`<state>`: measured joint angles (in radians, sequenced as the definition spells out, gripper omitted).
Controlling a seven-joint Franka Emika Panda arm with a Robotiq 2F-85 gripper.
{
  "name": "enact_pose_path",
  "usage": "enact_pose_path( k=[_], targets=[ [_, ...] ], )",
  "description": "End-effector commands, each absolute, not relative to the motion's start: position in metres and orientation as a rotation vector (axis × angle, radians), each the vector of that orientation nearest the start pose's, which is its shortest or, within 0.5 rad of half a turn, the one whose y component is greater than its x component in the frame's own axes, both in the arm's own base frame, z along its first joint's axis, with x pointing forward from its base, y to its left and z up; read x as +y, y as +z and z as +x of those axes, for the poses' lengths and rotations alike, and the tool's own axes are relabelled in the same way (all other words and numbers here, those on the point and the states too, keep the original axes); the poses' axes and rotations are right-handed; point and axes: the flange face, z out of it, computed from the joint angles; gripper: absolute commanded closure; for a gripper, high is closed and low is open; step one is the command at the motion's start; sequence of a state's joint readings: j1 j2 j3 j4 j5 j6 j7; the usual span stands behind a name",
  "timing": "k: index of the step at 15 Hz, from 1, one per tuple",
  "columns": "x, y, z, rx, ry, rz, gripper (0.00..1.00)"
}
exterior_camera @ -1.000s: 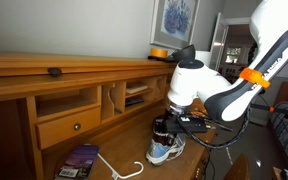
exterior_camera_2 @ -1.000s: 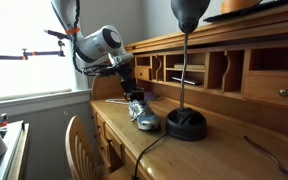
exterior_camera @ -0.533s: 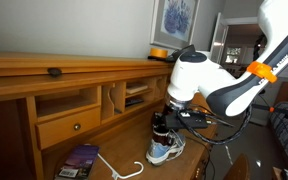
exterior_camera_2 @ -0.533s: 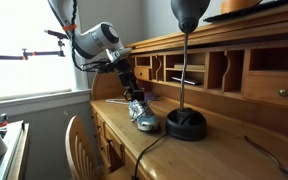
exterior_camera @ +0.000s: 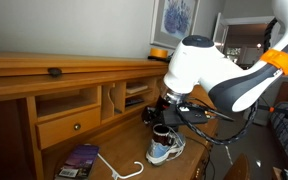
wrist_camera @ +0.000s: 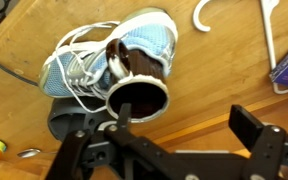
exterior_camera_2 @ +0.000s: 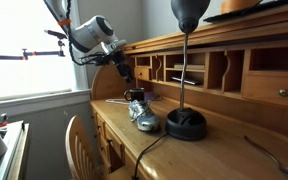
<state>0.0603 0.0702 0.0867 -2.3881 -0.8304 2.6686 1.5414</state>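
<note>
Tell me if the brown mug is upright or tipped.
Upright: the dark brown mug shows its round mouth to the wrist camera above, sitting on the light blue sneaker.

A purple packet (exterior_camera: 81, 158) and a white hanger (exterior_camera: 124, 168) lay on the desk (exterior_camera: 119, 148) below the gripper (exterior_camera: 161, 113), a black lamp (exterior_camera_2: 186, 122) standing near.

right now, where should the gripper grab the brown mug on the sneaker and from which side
Probably the mug wall just below the rim, coming straight down from above: its open mouth faces up toward the open gripper. Set the jaws across the round body, clear of the handle, which sits on the laces side of the sneaker.
</note>
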Motion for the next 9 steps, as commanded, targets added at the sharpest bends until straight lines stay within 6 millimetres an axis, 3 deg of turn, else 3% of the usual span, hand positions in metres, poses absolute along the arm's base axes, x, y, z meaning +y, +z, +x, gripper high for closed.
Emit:
enact_pose_path(
  k=[1, 5, 9],
  targets=[
    [0.133, 0.312, 0.516, 0.807, -0.772, -3.075, 0.0],
    [0.181, 0.308, 0.545, 0.445, -0.802, -3.151, 0.0],
    [0.232, 0.279, 0.569, 0.091, -0.753, -3.199, 0.0]
  ],
)
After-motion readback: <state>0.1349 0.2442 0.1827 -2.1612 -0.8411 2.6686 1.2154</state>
